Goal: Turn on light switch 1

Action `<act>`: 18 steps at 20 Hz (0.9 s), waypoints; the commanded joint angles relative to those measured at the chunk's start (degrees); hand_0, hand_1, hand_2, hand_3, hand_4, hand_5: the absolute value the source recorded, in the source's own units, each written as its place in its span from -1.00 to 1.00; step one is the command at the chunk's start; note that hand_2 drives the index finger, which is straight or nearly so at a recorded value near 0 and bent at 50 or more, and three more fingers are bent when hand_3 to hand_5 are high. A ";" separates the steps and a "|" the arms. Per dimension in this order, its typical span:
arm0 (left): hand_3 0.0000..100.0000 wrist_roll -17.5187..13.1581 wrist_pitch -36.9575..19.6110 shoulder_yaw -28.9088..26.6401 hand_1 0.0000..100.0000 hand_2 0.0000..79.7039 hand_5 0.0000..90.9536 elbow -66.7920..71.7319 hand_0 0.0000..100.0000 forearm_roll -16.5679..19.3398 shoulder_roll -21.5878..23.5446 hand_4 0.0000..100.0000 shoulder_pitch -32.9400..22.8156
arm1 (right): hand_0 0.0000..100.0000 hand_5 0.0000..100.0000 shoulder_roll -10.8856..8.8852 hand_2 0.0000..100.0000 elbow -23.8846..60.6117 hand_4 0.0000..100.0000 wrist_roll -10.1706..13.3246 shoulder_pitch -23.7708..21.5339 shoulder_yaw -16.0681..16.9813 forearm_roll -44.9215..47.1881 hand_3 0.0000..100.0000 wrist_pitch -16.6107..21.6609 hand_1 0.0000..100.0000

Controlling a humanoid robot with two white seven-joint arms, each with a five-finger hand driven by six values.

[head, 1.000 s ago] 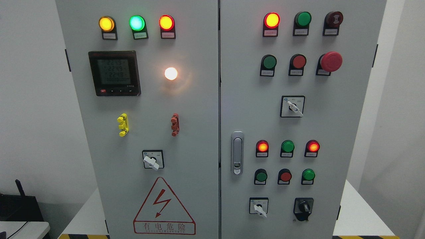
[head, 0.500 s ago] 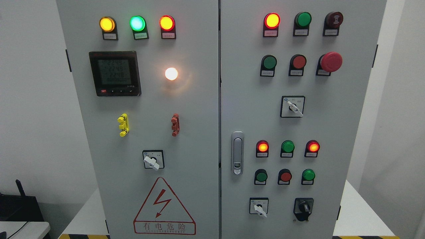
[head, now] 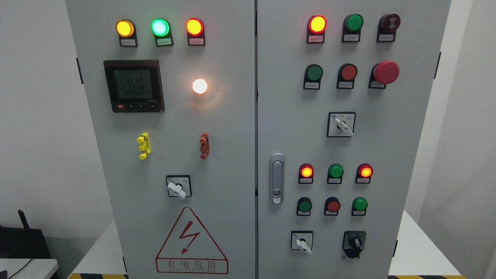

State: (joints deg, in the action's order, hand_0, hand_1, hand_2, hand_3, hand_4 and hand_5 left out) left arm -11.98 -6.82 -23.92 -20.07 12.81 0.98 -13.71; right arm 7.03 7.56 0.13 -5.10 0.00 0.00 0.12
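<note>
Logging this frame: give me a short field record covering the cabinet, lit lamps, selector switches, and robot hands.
scene: grey two-door control cabinet
left door lit: yellow lamp, green lamp, red lamp, white lamp
meter: digital display, on
left selector: white-handled switch, handle pointing lower right
right door: emergency stop button, door latch
hands: none in view

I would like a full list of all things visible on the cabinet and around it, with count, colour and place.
cabinet: one, grey, two doors, centre.
lit lamps: six; amber, green, red top left; three red on right door.
white lamp: one, lit, left door.
meter: one, black, upper left.
emergency button: one, red, upper right.
white selector switches: three; left door, right door, lower right.
black selector: one, lower right.
door handle: one, silver.
warning triangle: one, red.
robot hands: not in view.
</note>
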 commanded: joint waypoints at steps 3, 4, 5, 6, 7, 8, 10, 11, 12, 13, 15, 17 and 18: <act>-1.00 1.51 2.51 10.12 -0.91 -1.00 -1.00 14.44 -0.50 -0.51 -1.60 -1.00 5.36 | -0.76 -1.00 0.00 -1.00 0.00 -1.00 -0.04 0.00 -1.14 1.49 -1.00 -0.03 -0.22; -1.00 2.39 3.21 10.12 -0.92 -1.00 -1.00 14.27 -0.50 -0.42 -1.77 -1.00 5.71 | -0.76 -1.00 0.00 -1.00 0.00 -1.00 -0.04 0.00 -1.14 1.49 -1.00 -0.03 -0.22; -1.00 2.75 3.56 10.21 -0.92 -1.00 -1.00 14.18 -0.50 -0.42 -1.86 -1.00 5.98 | -0.76 -1.00 0.00 -1.00 0.00 -1.00 -0.04 0.00 -1.14 1.49 -1.00 -0.03 -0.22; -1.00 2.75 3.65 10.21 -0.92 -1.00 -1.00 14.09 -0.50 -0.42 -1.95 -1.00 6.15 | -0.76 -1.00 0.00 -1.00 0.00 -1.00 -0.04 0.00 -1.14 1.49 -1.00 -0.03 -0.22; -1.00 2.75 3.65 10.21 -0.92 -1.00 -1.00 14.00 -0.50 -0.42 -2.12 -1.00 6.15 | -0.76 -1.00 0.00 -1.00 0.00 -1.00 -0.04 0.00 -1.14 1.49 -1.00 -0.03 -0.22; -1.00 2.75 3.65 10.21 -0.92 -1.00 -1.00 14.00 -0.50 -0.42 -2.12 -1.00 6.15 | -0.76 -1.00 0.00 -1.00 0.00 -1.00 -0.04 0.00 -1.14 1.49 -1.00 -0.03 -0.22; -1.00 2.75 3.65 10.12 -0.93 -1.00 -1.00 14.00 -0.50 -0.51 -2.12 -1.00 6.15 | -0.76 -1.00 0.00 -1.00 0.00 -1.00 -0.04 0.00 -1.14 1.49 -1.00 -0.03 -0.22; -1.00 2.75 3.65 10.12 -0.93 -1.00 -1.00 13.92 -0.50 -0.60 -2.12 -1.00 6.15 | -0.76 -1.00 0.00 -1.00 0.00 -1.00 -0.04 0.00 -1.14 1.49 -1.00 -0.03 -0.22; -1.00 2.75 3.65 10.03 -0.93 -1.00 -1.00 13.83 -0.50 -0.60 -2.12 -1.00 6.15 | -0.76 -1.00 0.00 -1.00 0.00 -1.00 -0.04 0.00 -1.14 1.49 -1.00 -0.03 -0.22; -1.00 2.75 3.65 10.03 -0.93 -1.00 -1.00 13.74 -0.49 -0.60 -2.21 -1.00 6.15 | -0.76 -1.00 0.00 -1.00 0.00 -1.00 -0.04 0.00 -1.14 1.49 -1.00 -0.03 -0.22; -1.00 2.66 3.57 9.68 -0.93 -1.00 -1.00 13.74 -0.49 -0.77 -2.21 -1.00 6.15 | -0.76 -1.00 0.00 -1.00 0.00 -1.00 -0.04 0.00 -1.14 1.49 -1.00 -0.03 -0.22; -1.00 2.57 3.57 9.51 -0.94 -1.00 -1.00 13.83 -0.49 -1.12 -2.21 -1.00 6.15 | -0.76 -1.00 0.00 -1.00 0.00 -1.00 -0.04 0.00 -1.14 1.49 -1.00 -0.03 -0.22; -1.00 2.57 3.57 9.51 -0.94 -1.00 -1.00 13.74 -0.49 -1.56 -2.39 -1.00 6.15 | -0.76 -1.00 0.00 -1.00 0.00 -1.00 -0.04 0.00 -1.14 1.49 -1.00 -0.03 -0.22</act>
State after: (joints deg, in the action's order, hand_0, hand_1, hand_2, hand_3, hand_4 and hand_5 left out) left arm -9.19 -3.21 -15.98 -8.87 12.01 0.20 -7.85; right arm 7.03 7.56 0.13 -5.10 0.00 0.00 0.12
